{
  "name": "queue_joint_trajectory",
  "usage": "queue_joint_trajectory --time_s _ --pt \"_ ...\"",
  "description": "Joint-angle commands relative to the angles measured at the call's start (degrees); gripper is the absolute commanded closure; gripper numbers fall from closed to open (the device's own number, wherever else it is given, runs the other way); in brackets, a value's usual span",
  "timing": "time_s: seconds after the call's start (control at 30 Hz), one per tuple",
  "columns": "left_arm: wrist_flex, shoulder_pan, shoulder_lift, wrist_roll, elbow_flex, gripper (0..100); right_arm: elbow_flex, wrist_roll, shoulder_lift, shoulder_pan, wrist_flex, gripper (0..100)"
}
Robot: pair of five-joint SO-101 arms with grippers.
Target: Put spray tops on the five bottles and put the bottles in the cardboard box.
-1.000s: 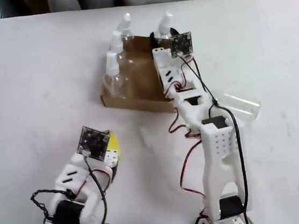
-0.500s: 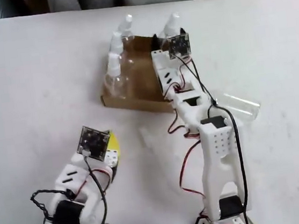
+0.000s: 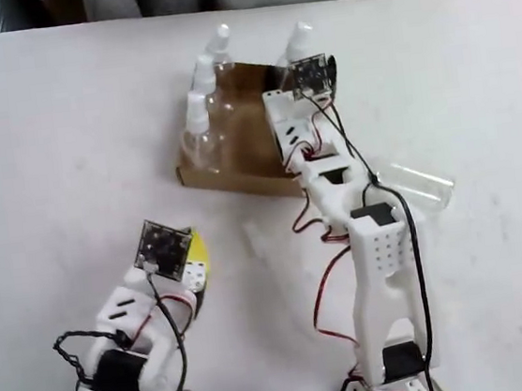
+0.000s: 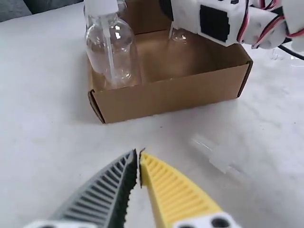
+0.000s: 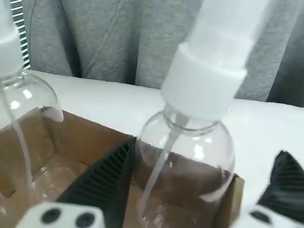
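Small shift at the box: over the last second the right arm's wrist has rolled a touch. The white spray top [image 3: 299,35] of the bottle it tends has slid slightly toward the table's right edge, and the left arm hasn't budged. Right now the right gripper [image 5: 206,152] is at the far right corner of the cardboard box [image 3: 231,178], jaws apart around that bottle [image 5: 190,166]. One black jaw looks to sit right against the clear side, while the other stands off it with a gap between. The bottle is upright in the box, top on. Along the opposite wall, the one facing the table's left edge, a row of three bottles [image 3: 205,117] stands upright. Each has a white top, and they run from the box's near corner to its far corner. The box sits toward the far edge of the table [image 3: 65,133], about midway across. A fifth bottle [image 3: 420,185], clear, lies on its side on the bare table between the right arm and the right edge, well apart from the box. Down by the near edge, left of centre, the left gripper [image 4: 139,156] has its grey and yellow jaws together tip to tip, nothing between them, pointing at the box's near wall. Between it and the box lies a small pale piece [image 4: 213,152], too blurred to identify.
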Motion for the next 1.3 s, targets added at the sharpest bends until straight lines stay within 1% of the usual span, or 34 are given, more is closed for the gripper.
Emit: queue_joint_trajectory --time_s 0.0,0.3,0.43,0.57,1.13,1.27 --pt "0.1 -0.5 -0.7 -0.5 -0.2 98 -1.0 -2.7 -3.3 -0.5 0.7 61.3" --pt "0.1 -0.5 -0.7 -0.5 -0.2 98 -0.7 -3.2 -6.5 -0.3 0.8 58.4" --pt "0.0 -2.2 -0.7 -0.5 -0.2 98 -0.3 -3.2 -7.3 -0.4 0.8 58.1" --pt "0.0 -2.5 -0.7 -0.5 -0.2 98 1.2 -3.1 -9.1 -0.4 0.8 58.1" --pt "-0.1 -2.7 -0.7 -0.5 -0.2 98 22.1 -2.7 -32.2 -0.2 1.0 58.1" --pt "-0.1 -2.7 -0.7 -0.5 -0.2 98 25.2 -3.1 -40.0 -0.3 9.7 58.1"
